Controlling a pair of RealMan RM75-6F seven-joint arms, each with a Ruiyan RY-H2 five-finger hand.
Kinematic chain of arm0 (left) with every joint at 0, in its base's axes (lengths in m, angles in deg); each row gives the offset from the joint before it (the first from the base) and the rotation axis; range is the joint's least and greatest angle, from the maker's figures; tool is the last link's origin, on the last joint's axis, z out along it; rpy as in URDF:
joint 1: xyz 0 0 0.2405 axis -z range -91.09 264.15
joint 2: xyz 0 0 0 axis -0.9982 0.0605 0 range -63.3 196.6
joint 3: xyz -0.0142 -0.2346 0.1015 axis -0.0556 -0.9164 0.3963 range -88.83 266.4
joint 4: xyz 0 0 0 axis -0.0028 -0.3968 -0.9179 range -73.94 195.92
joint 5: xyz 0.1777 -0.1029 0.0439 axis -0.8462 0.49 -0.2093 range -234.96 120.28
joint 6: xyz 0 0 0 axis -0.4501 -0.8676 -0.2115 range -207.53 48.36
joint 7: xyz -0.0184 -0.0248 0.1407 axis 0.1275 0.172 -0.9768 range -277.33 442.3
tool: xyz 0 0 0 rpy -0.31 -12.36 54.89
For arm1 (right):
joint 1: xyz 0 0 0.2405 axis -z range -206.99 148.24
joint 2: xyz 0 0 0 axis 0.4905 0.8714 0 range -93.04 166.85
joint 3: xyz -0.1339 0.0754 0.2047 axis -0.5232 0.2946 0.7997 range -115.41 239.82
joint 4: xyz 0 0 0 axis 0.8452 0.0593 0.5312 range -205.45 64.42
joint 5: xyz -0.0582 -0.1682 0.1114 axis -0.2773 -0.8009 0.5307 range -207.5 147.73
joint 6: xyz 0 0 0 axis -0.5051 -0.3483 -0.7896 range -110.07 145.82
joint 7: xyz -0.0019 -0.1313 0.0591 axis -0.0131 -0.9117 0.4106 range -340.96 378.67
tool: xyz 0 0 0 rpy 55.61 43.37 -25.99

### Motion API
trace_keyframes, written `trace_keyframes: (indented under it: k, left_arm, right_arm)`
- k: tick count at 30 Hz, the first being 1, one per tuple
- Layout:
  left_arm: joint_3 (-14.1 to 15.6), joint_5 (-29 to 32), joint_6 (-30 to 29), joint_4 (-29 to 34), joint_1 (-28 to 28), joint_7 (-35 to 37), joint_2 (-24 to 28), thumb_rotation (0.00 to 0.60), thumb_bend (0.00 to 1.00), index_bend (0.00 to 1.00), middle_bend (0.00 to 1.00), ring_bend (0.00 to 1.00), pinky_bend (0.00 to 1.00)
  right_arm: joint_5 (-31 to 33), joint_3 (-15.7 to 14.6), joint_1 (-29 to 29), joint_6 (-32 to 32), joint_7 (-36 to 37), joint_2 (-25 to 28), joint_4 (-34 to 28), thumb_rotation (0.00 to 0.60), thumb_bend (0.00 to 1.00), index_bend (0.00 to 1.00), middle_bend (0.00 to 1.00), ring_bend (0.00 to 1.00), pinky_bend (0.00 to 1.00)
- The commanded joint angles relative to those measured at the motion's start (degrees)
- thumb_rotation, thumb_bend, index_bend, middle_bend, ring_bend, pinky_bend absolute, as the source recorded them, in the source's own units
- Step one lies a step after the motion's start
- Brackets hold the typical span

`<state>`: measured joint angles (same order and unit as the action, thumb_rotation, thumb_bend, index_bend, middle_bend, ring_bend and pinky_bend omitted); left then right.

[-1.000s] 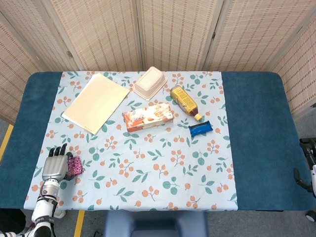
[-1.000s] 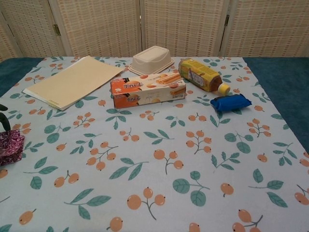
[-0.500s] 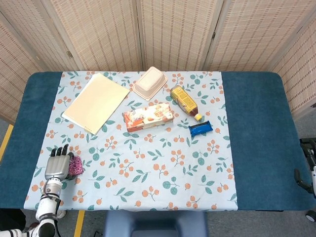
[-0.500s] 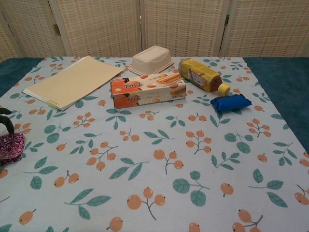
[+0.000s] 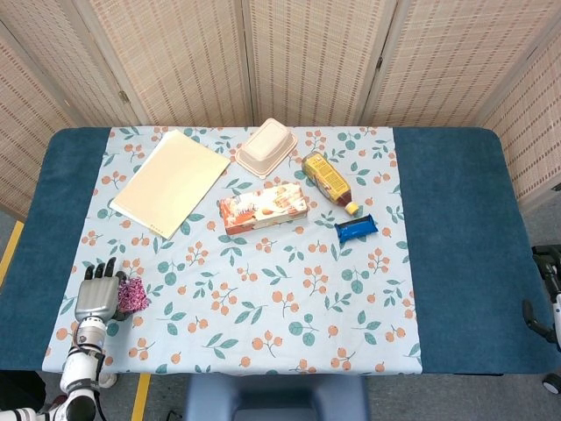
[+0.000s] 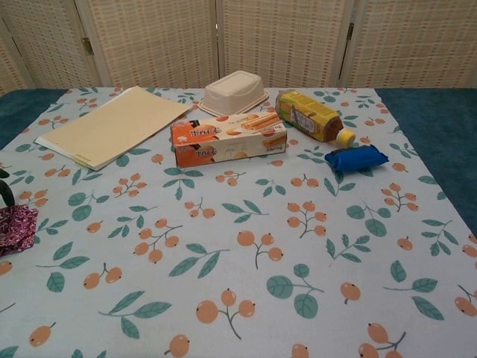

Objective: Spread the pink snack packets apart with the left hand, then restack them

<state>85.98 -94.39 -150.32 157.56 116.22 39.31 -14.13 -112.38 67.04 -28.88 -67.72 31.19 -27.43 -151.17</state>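
Observation:
The pink snack packets (image 5: 133, 294) lie in a bunch on the tablecloth near the front left corner; the chest view shows them cut by its left edge (image 6: 15, 227). My left hand (image 5: 98, 296) lies just left of them, fingers stretched out and apart, its inner side against the bunch. In the chest view only a dark fingertip (image 6: 4, 192) shows above the packets. No finger is visibly wrapped around them. At the far right edge, above table level, dark curved parts of my right hand (image 5: 531, 314) show; its pose is unclear.
A beige folder (image 5: 171, 181) lies at the back left, a cream lidded box (image 5: 265, 147) at the back middle. An orange biscuit box (image 5: 263, 207), a yellow bottle (image 5: 328, 180) and a blue packet (image 5: 356, 229) lie mid-table. The table's front edge runs just below my left hand.
My left hand and the pink packets have barely moved; in the chest view the bunch sits about where it was. Nothing else moved.

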Motion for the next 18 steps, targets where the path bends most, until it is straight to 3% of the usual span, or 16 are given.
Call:
trace_keyframes:
  k: [1,18]
  left_arm:
    - [0.02,0.14,0.18,-0.15,0.12,-0.22,-0.24,0.6,0.23,0.29,0.0,0.0,0.0]
    - [-0.1,1.5,0.25,-0.51,0.51,-1.5,-1.08,0.6,0.23,0.23,0.0,0.0,0.0]
  right_arm:
    - [0.05,0.0,0.03,0.0,0.0,0.02,0.0,0.6,0.5,0.1,0.0,0.0,0.0]
    - [0.26,0.08,-0.07,0.33,0.12,-0.03,0.14,0.6,0.5,0.1,0.0,0.0,0.0]
